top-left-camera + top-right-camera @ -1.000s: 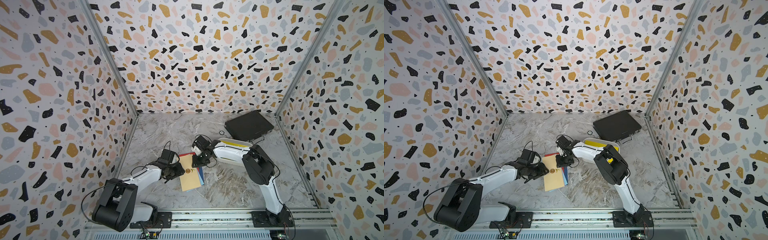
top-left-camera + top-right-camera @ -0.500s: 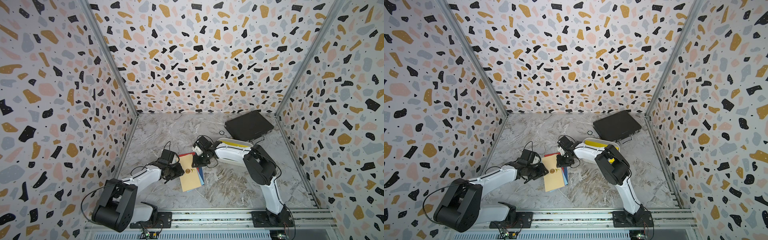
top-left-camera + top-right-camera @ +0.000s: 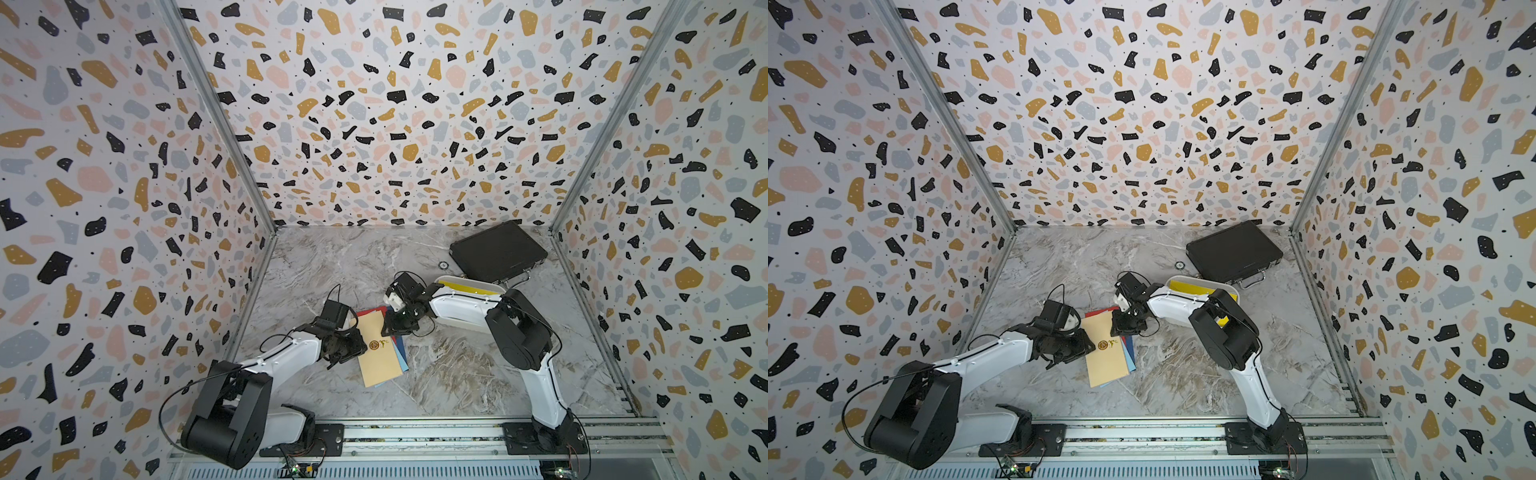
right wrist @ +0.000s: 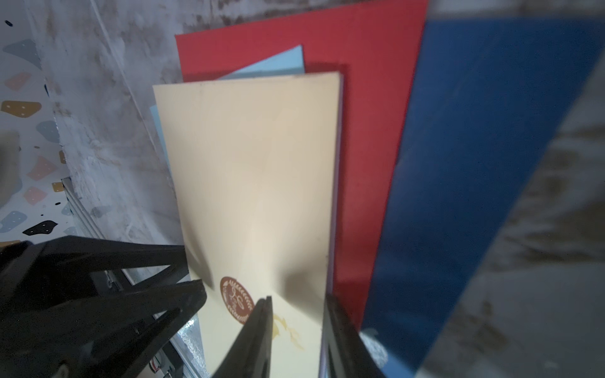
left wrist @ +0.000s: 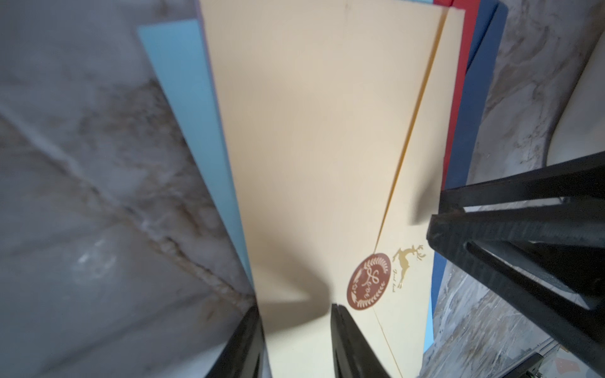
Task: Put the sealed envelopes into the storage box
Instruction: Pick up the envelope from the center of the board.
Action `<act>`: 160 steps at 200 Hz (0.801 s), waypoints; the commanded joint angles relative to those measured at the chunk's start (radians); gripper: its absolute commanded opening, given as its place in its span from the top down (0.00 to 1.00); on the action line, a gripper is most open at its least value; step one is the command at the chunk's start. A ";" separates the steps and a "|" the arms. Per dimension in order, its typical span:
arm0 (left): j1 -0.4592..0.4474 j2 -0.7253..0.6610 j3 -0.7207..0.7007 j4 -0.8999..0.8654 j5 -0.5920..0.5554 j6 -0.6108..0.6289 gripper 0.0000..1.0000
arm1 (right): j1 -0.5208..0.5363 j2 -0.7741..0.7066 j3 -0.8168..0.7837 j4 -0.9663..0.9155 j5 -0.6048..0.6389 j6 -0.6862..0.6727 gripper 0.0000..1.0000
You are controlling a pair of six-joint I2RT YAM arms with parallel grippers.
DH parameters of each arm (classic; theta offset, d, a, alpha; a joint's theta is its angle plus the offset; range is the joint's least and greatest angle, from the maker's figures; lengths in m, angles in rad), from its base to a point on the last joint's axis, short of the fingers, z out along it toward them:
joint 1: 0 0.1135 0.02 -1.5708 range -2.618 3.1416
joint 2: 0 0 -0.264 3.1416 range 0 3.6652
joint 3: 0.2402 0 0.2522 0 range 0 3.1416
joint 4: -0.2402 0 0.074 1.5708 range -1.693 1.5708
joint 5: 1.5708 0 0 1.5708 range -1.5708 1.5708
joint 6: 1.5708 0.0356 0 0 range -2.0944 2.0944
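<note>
The cream envelope (image 3: 380, 353) tops a fanned stack lying flat on the bench (image 3: 332, 266), left of the middle. Its long axis runs from the front rail (image 3: 415, 432) toward the back wall, the near end leaning slightly to the robot's right. A round brown seal (image 5: 370, 281) sits face up near its middle. Under it, a red envelope (image 4: 366, 131), a navy one (image 4: 458, 163) and a light blue one (image 5: 190, 114) stick out at the edges.

The left tool (image 5: 294, 307) stands at the cream envelope's left long edge, jaws a narrow gap apart, paper showing between them and nothing clamped. The right tool (image 4: 296, 299) stands at the far right part of the stack, also slightly open and empty.

The storage box (image 3: 478, 282) lies to the right behind the right arm, with a yellow envelope (image 3: 461, 287) inside. A black briefcase (image 3: 496, 251) lies closed in the far right corner. The bench is grey marble; terrazzo-patterned walls (image 3: 395, 104) enclose three sides.
</note>
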 commanded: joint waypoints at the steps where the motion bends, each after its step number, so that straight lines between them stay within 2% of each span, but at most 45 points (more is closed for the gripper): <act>1: 0.000 0.015 -0.010 0.016 0.019 0.015 0.62 | 0.012 -0.078 -0.009 -0.010 -0.038 0.018 0.68; 160: 0.000 0.013 -0.025 0.022 0.016 0.015 0.62 | 0.027 -0.128 -0.056 0.050 -0.111 0.068 0.71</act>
